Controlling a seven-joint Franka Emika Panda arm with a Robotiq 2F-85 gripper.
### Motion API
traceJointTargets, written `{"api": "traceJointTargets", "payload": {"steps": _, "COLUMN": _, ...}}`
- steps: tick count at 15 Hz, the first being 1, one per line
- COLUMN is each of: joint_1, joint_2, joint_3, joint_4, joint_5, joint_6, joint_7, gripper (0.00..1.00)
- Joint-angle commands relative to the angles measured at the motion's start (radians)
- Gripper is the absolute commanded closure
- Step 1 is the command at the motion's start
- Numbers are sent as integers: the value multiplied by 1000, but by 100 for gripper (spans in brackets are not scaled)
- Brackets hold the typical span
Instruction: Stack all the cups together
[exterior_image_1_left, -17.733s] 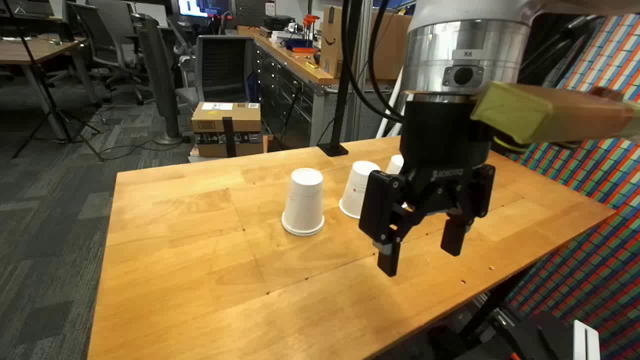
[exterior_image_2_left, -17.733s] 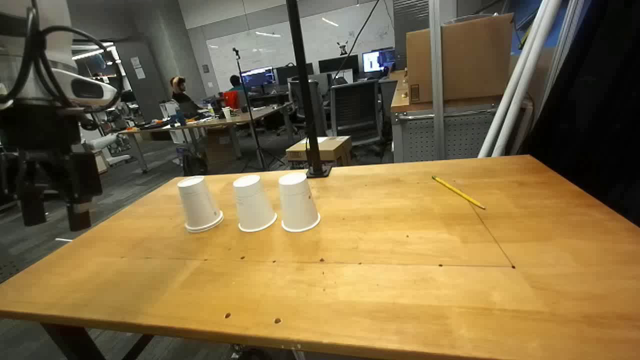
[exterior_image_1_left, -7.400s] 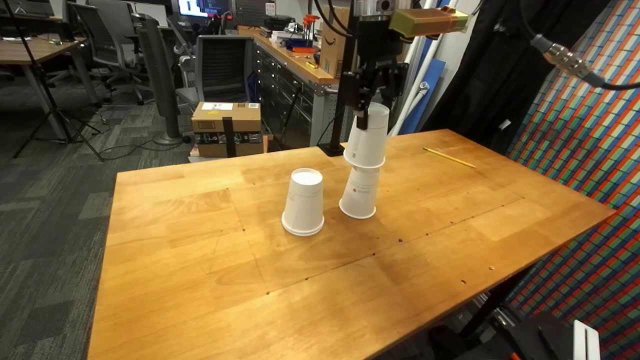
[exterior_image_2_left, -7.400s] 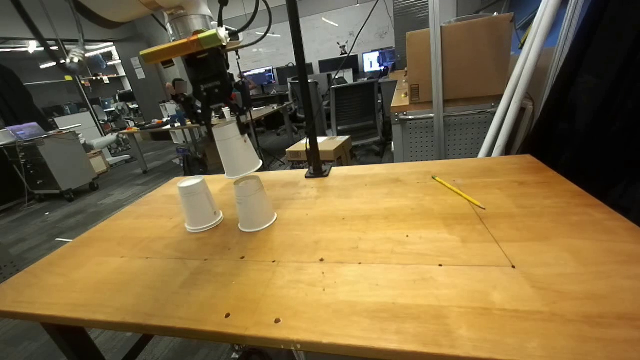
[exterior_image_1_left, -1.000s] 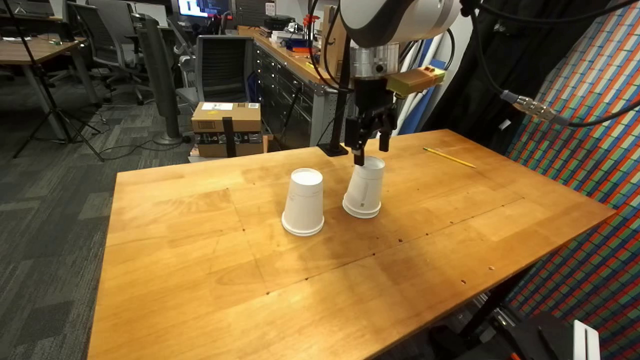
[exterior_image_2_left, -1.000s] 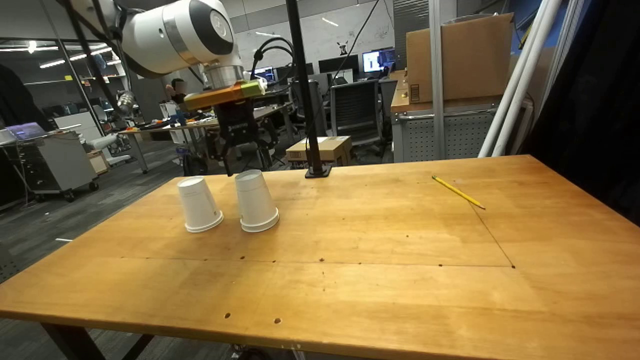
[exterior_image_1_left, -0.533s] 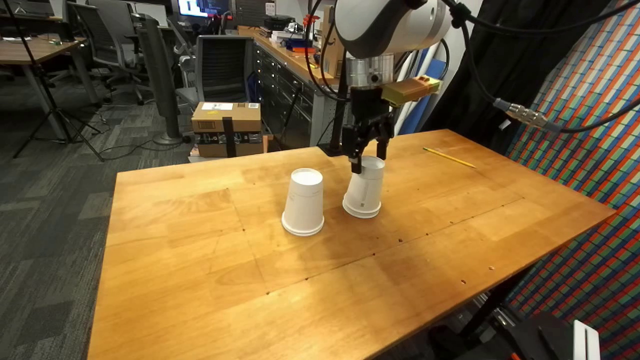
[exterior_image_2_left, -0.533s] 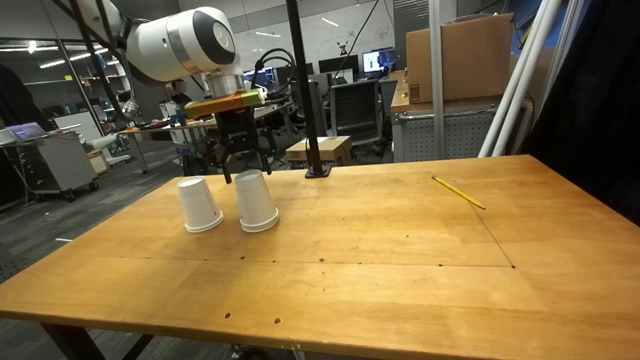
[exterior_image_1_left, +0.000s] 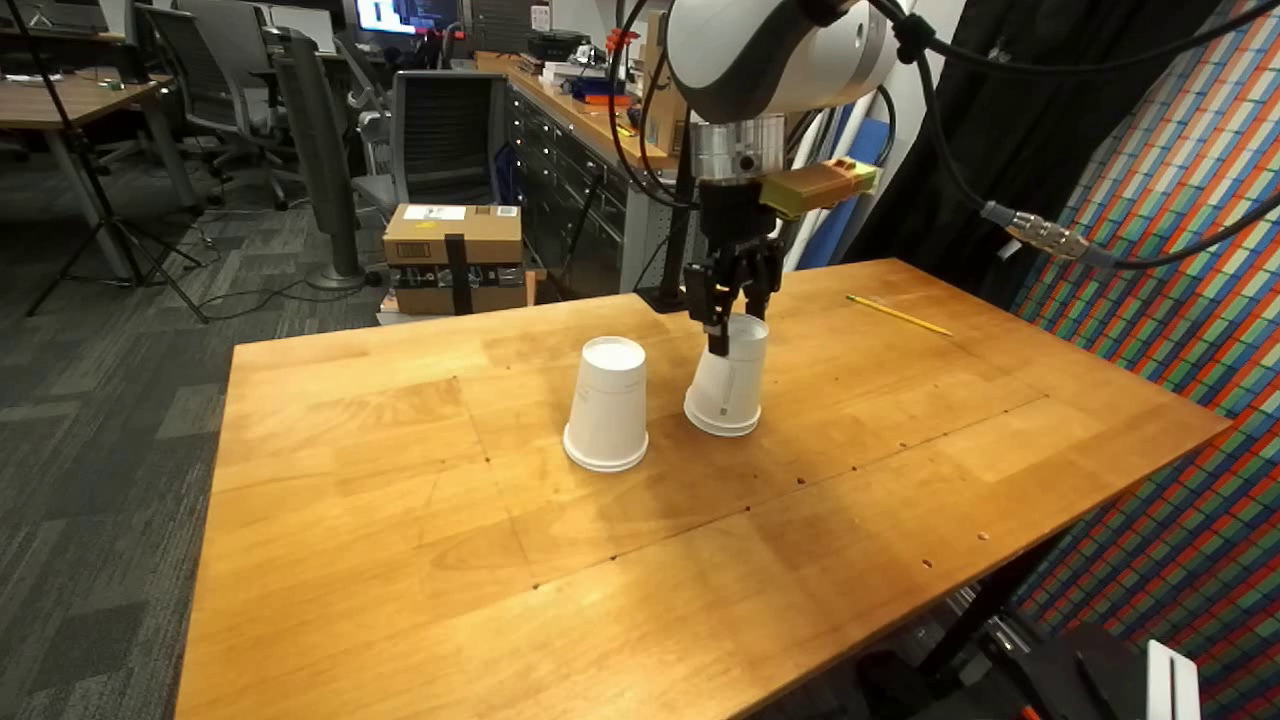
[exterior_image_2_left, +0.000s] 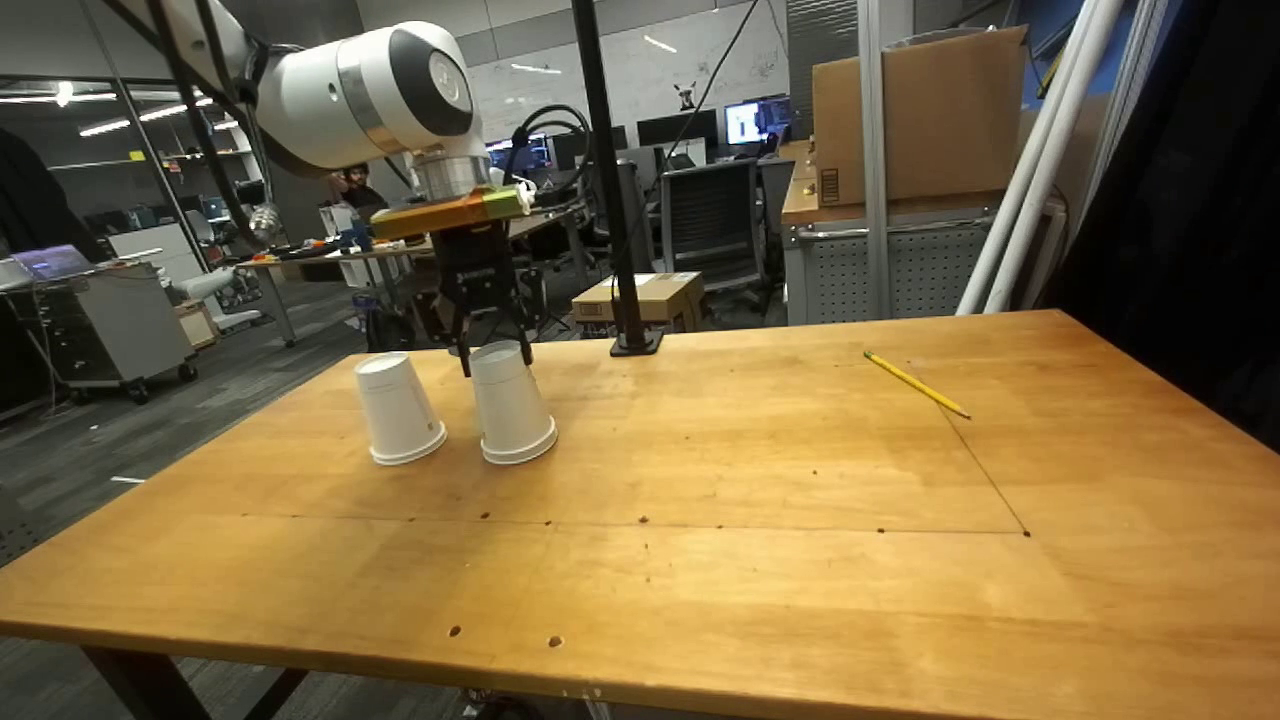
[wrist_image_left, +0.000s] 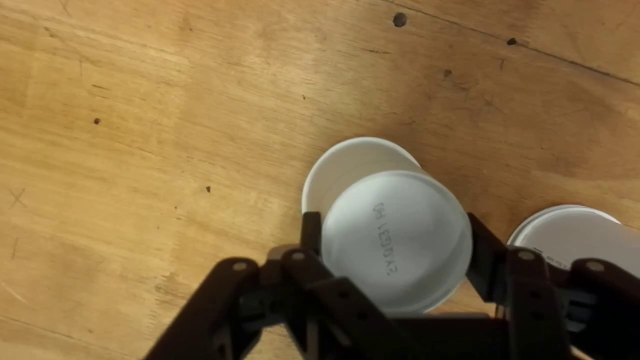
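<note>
My gripper (exterior_image_2_left: 496, 362) clamps the narrow top of an upside-down white cup (exterior_image_1_left: 730, 390) standing on the wooden table (exterior_image_1_left: 400, 540), right of centre in an exterior view. In the wrist view, my fingers (wrist_image_left: 311, 231) flank it on either side. A second cup (exterior_image_2_left: 398, 410), also upturned, stands just beside it. A yellow pencil (exterior_image_2_left: 917, 385) lies right of centre in both exterior views.

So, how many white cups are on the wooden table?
2 clearly, both upside down: one cup gripped by the pincer, another cup beside it. More may be nested inside.
</note>
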Motion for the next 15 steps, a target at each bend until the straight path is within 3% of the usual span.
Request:
{"api": "traceJointTargets", "payload": {"steps": 1, "joint_1": -2, "joint_2": -5, "joint_3": 1, "joint_4": 8, "joint_5": 24, "joint_6": -6, "joint_7": 8, "gripper": 60}}
{"api": "traceJointTargets", "payload": {"steps": 15, "joint_1": 6, "joint_2": -45, "joint_3": -2, "joint_4": 52, "joint_5": -11, "joint_6": -60, "joint_7": 29, "gripper": 60}}
